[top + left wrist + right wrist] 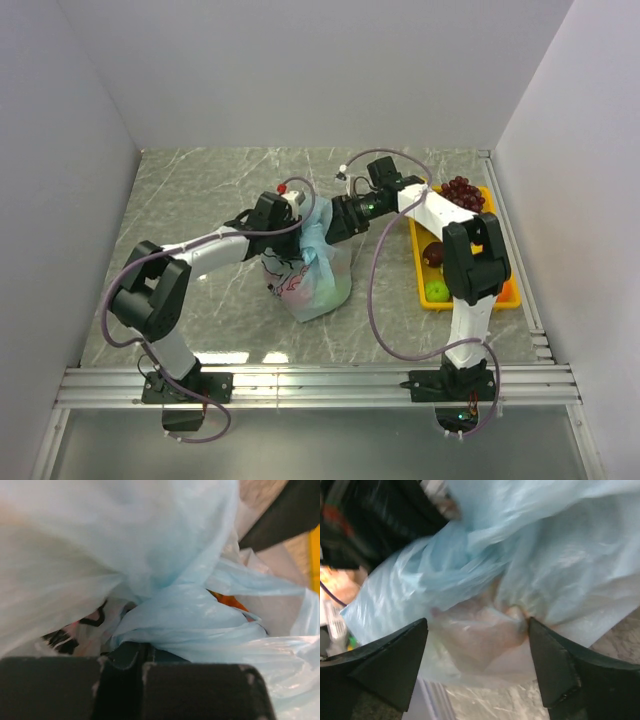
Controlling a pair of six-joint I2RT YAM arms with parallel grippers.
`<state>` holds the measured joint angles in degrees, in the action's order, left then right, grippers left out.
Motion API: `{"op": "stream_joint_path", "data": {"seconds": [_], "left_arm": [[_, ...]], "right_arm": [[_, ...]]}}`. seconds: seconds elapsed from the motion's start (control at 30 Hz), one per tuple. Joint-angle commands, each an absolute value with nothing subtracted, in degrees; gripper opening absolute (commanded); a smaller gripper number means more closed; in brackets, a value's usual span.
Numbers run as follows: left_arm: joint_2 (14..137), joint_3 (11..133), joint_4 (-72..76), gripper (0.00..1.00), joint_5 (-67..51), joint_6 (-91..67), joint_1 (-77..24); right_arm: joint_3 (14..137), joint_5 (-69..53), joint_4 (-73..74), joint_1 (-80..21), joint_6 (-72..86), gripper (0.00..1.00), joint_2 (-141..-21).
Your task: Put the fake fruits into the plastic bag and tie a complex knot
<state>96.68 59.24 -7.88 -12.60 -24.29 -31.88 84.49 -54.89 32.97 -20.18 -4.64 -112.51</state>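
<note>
Right gripper (477,652): two black fingers spread wide, nothing between them. Just beyond lies the plastic bag (322,285), a thin, crinkly, translucent light-blue sack with a pink-and-white cartoon print. It stands on the grey marbled table (200,200), between the two arms. At its top is the knot (452,575), a rope of twisted blue handles.

Left gripper (142,666): black fingers pressed fully together, blue film bunched against their tips. Whether a fold is pinched between them cannot be told.

To the right of the bag sits a yellow plastic tray (470,306) holding dark purple grapes (462,192), a dark red round fruit (433,253) and a green round fruit (437,291).

Risks, as a judgement: the right jaws grip nothing, so the twist could slacken and the tails slip apart. A hard pull from the left arm might tip the light bag or tear its film. Tying now would leave the tray's fruit outside.

Only the top view shows the tray and both arms meeting at the bag. Only the left wrist view shows something orange (227,600) inside the bag. The right wrist view best shows the open jaws.
</note>
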Motion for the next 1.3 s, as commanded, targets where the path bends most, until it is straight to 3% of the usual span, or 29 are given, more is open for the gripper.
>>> {"op": "stream_joint_path", "data": {"seconds": [0.0, 0.17, 0.37, 0.53, 0.7, 0.97, 1.1, 1.27], "left_arm": [[96.9, 58.0, 2.7, 0.0, -18.4, -32.0, -31.0], [98.3, 52.6, 24.0, 0.0, -31.8, -44.2, -29.1], [98.4, 46.1, 47.5, 0.0, -36.7, -59.5, -28.4], [99.4, 48.2, 50.9, 0.0, -37.3, -62.1, -29.6], [99.8, 50.2, 44.2, 0.0, -36.3, -58.8, -31.1], [97.6, 46.1, 43.2, 0.0, -38.2, -57.8, -28.8], [97.6, 45.3, 42.6, 0.0, -39.9, -57.8, -28.3], [98.8, 45.7, 42.5, 0.0, -42.1, -57.8, -28.5]], "right_arm": [[81.2, -58.0, 37.7, -21.5, -9.1, 0.91, -109.7], [76.7, -59.9, 33.1, -22.2, -5.7, 0.91, -108.1], [75.5, -59.6, 28.4, -23.0, -4.8, 0.92, -108.9], [75.8, -58.5, 25.6, -24.5, -4.7, 0.92, -109.2], [77.1, -59.2, 23.3, -25.3, -3.4, 0.92, -108.2], [76.9, -60.5, 37.9, -18.5, -17.4, 0.92, -101.7], [80.8, -61.6, 45.6, -13.2, -21.5, 0.83, -100.9], [80.8, -60.4, 36.7, -13.7, -8.7, 0.77, -102.4]]}}
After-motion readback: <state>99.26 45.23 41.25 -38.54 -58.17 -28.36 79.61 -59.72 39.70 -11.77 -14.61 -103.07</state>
